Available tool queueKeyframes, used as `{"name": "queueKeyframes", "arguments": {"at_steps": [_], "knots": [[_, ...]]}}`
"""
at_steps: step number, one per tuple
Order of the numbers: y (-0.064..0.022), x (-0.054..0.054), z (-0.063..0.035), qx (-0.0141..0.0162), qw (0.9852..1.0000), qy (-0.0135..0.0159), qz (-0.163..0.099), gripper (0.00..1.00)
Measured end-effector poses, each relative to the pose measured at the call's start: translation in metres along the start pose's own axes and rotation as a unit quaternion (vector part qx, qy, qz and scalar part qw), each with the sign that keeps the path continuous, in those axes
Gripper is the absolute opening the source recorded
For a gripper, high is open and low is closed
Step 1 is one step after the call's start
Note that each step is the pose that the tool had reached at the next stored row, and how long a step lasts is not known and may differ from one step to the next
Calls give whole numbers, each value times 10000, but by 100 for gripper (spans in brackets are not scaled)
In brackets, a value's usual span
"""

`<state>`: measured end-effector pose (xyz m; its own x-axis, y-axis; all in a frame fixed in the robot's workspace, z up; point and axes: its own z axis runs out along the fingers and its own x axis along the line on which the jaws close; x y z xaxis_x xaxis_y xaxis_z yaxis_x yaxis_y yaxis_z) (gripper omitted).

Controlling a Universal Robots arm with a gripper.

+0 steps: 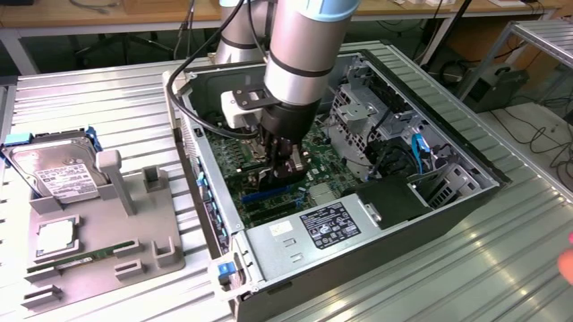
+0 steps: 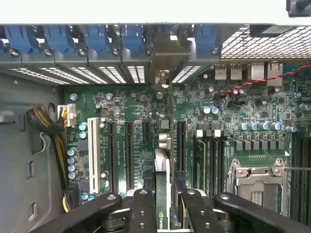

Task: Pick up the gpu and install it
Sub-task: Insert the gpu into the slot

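My gripper [image 1: 280, 176] reaches down into the open computer case [image 1: 465, 201] and is shut on the gpu [image 1: 288, 173], a slim black card held upright just above the green motherboard [image 1: 318, 151]. In the wrist view the gpu [image 2: 162, 167] appears edge-on between the two black fingers [image 2: 143, 208]. It runs along the motherboard [image 2: 136, 111] to its silver bracket [image 2: 165, 56] at the case's rear slot wall. The card stands over the expansion slots; I cannot tell whether it is seated.
A grey parts holder [image 1: 134, 228] on the exterior view's left carries a hard drive [image 1: 58, 174], a RAM stick [image 1: 80, 258] and a CPU [image 1: 56, 236]. Inside the case are the power supply [image 1: 327, 225], a drive cage [image 1: 358, 111] and cables [image 1: 417, 151]. The CPU socket [image 2: 255, 182] lies beside the gripper.
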<state>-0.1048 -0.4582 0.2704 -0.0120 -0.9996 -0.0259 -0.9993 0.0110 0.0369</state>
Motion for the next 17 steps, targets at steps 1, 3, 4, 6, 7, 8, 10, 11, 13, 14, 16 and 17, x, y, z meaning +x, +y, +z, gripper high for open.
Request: {"name": "queueKeyframes", "arguments": {"at_steps": [1, 3, 4, 6, 7, 8, 10, 11, 13, 14, 16, 17], "knots": [[0, 0, 6, 0, 10000, 1, 0, 26], [-1, 1, 16, -1, 10000, 1, 0, 26], [-1, 1, 19, -1, 10000, 1, 0, 26], [-1, 1, 23, -1, 10000, 2, 0, 26], [-1, 1, 25, -1, 10000, 1, 0, 26], [-1, 1, 27, 0, 10000, 1, 0, 26], [-1, 2, 29, -1, 10000, 1, 0, 26], [-2, 2, 38, 0, 10000, 1, -1, 26], [-2, 3, 58, -1, 10000, 2, -1, 26], [-2, 4, 60, -2, 10000, 3, 0, 26], [-3, 3, 71, 1, 10000, -1, -1, 26], [-3, 3, 75, 0, 10000, 0, -1, 26]]}}
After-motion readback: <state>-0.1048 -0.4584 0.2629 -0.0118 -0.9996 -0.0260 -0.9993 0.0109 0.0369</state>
